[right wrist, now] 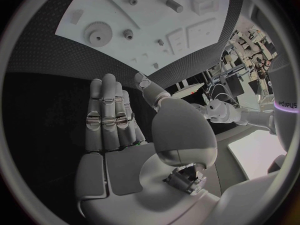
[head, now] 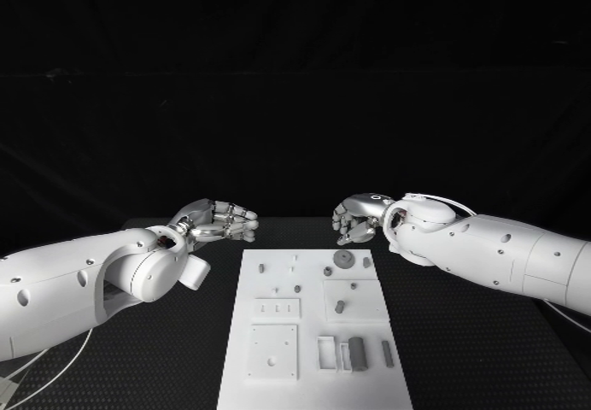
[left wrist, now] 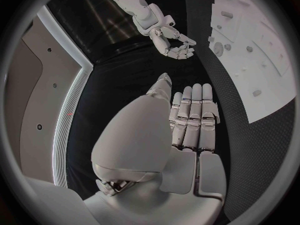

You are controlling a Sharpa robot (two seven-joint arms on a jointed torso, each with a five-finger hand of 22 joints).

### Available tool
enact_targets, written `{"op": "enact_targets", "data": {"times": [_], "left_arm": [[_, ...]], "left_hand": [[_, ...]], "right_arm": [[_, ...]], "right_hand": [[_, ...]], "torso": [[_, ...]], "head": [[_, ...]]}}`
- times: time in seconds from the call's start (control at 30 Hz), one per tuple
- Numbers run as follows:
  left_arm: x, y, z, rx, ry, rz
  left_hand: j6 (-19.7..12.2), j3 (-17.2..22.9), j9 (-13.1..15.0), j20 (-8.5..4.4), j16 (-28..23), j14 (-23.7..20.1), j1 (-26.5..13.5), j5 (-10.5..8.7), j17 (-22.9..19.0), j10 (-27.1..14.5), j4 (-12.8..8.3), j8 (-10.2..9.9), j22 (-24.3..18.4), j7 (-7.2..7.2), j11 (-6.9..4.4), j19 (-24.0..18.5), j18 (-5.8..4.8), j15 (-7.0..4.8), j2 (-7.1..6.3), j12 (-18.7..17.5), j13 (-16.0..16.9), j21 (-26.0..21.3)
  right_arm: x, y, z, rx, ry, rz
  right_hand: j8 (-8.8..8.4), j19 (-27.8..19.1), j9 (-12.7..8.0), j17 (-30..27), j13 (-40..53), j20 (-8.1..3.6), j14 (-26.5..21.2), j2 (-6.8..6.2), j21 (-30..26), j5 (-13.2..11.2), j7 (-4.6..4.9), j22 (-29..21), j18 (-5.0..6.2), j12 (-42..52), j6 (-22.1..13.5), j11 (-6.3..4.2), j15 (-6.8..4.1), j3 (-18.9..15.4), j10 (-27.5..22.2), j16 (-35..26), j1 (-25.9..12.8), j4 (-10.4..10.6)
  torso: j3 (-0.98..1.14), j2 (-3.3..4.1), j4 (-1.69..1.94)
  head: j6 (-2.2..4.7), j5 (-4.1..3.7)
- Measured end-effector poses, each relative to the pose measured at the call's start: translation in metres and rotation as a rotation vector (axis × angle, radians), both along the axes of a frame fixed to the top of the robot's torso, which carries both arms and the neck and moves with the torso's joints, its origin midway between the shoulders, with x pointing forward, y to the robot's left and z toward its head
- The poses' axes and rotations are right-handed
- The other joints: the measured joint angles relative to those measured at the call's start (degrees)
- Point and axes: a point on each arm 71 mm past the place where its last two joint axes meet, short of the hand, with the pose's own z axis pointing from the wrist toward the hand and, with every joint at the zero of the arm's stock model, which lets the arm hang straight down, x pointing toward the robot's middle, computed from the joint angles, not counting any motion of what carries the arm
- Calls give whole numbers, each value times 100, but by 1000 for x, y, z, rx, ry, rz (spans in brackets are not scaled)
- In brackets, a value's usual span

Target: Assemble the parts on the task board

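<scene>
The surface (head: 480, 359) is black with a fine woven-looking texture, and everything behind it is dark. Down its middle lies the white task board (head: 247, 389), long and narrow, running away from the robot.

On the board, grey parts: a large toothed gear (head: 346, 258) near the far right corner, with a smaller gear (head: 367, 263) just beside it. Mid-board, a short peg (head: 339, 303) stands on a raised square. Nearer the robot, a dark oblong block (head: 357, 353) sits next to a pale frame, and a slim bar (head: 387, 353) lies to its right. Along the left side are square plates with slots and small holes.

The left robot hand (head: 217, 220) hangs over the black surface just off the board's far left corner, clear of the board. Its own wrist view shows the fingers (left wrist: 195, 116) straight and side by side, palm flat, nothing in it. The right robot hand (head: 359, 217) hangs past the board's far right corner, just beyond the large gear, not touching it; the right wrist view shows its fingers (right wrist: 107, 116) extended together, thumb apart, grasping nothing.

Writing: in the right wrist view, small letters run along a curved panel (right wrist: 289, 105) at the circle's rim, too distorted to read with confidence. Cluttered equipment racks (right wrist: 250, 45) show beyond the surface's edge.
</scene>
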Motion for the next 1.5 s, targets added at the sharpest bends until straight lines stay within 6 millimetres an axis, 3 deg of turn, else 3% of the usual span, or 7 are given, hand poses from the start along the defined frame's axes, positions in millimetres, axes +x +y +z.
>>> {"op": "enact_targets", "data": {"times": [0.37, 0.7, 0.87, 1.0, 1.1, 1.23, 1.5], "left_arm": [[-5, -7, 1, -5, -7, -27], [-6, -6, 1, -3, -8, -26], [-6, -4, 1, -2, -7, -23], [-6, -4, 1, -2, -7, -24], [-5, -5, 1, -3, -6, -27], [-6, -5, 1, -3, -5, -30], [-7, -4, 1, -4, -3, -33]], "left_hand": [[0, -31, -18, -16, -35, 0, 0, 0, 3, 0, 31, -60, -8, 0, 0, 16, -7, 0, 0, -40, -20, -23], [0, -50, -35, 4, -57, 0, -32, 0, 10, 0, 46, -88, -14, 0, 0, 37, -9, 0, -32, -89, -38, -24], [0, -65, -39, 4, -57, 0, -32, 0, 15, 0, 32, -88, -20, 0, 0, 37, -10, 0, -32, -89, -43, -45], [0, -65, -43, 5, -57, 0, -57, 0, 15, 0, 32, -110, -20, 0, 0, 37, -11, 0, -52, -112, -45, -45], [0, -65, -43, 5, -57, 0, -78, 0, 15, -13, 32, -110, -23, 0, 13, 37, -12, 0, -31, -112, -48, -45], [-1, -80, -48, 4, -80, 0, -77, 0, 18, -22, 47, -110, -25, 0, 21, 37, -14, 0, -31, -112, -50, -45], [-1, -80, -48, 5, -80, 0, -100, 0, 20, -22, 47, -110, -24, 0, 21, 37, -16, 0, -8, -112, -50, -45]], "right_arm": [[-16, 15, -20, -94, 4, 70], [-20, 18, -27, -142, 3, 83], [-21, 16, -27, -169, -13, 84], [-20, 15, -28, -187, -24, 80], [-19, 14, -28, -198, -30, 75], [-19, 13, -31, -209, -31, 72], [-15, 6, -35, -229, -31, 56]], "right_hand": [[-261, 865, -106, 734, -105, -462, 641, -60, 785, 5, 4, 48, -20, -330, 81, -38, -67, -195, 119, 1172, 60, 20], [-631, 892, -295, 1052, -296, -493, 678, -51, 1139, 5, 29, 47, -22, -655, -422, 125, 57, -233, -193, 1802, -93, 29], [-632, 966, -307, 1327, 98, -601, 736, -105, 1419, 22, -44, 47, -98, -83, -431, -276, -236, -233, 736, 2292, -184, 29], [-619, 919, -304, 1501, 938, -646, 608, -128, 1619, 22, -164, 46, -98, 730, -328, -417, -424, -239, 1315, 2545, -206, 28], [-586, 933, -300, 1643, 2762, -680, 574, -95, 1862, 22, -236, 46, -49, 2322, -225, -505, -499, -281, 669, 2811, -174, 13], [-587, 932, -306, 1782, 4560, -739, 557, -88, 2138, 33, -220, 46, -47, 3963, -86, -455, -496, -285, -179, 3091, -215, 26], [-587, 898, -323, 1972, 5505, -787, 557, -58, 2425, 33, -237, 46, -52, 4959, 1, -459, -496, -232, -362, 3470, -245, 27]], "torso": [[-55, 264, 119], [-87, 396, 193], [-98, 439, 211], [-102, 472, 216], [-102, 498, 221], [-102, 533, 231], [-101, 588, 248]], "head": [[43, -131], [63, -185], [74, -206], [91, -221], [97, -225], [96, -229], [87, -231]]}}
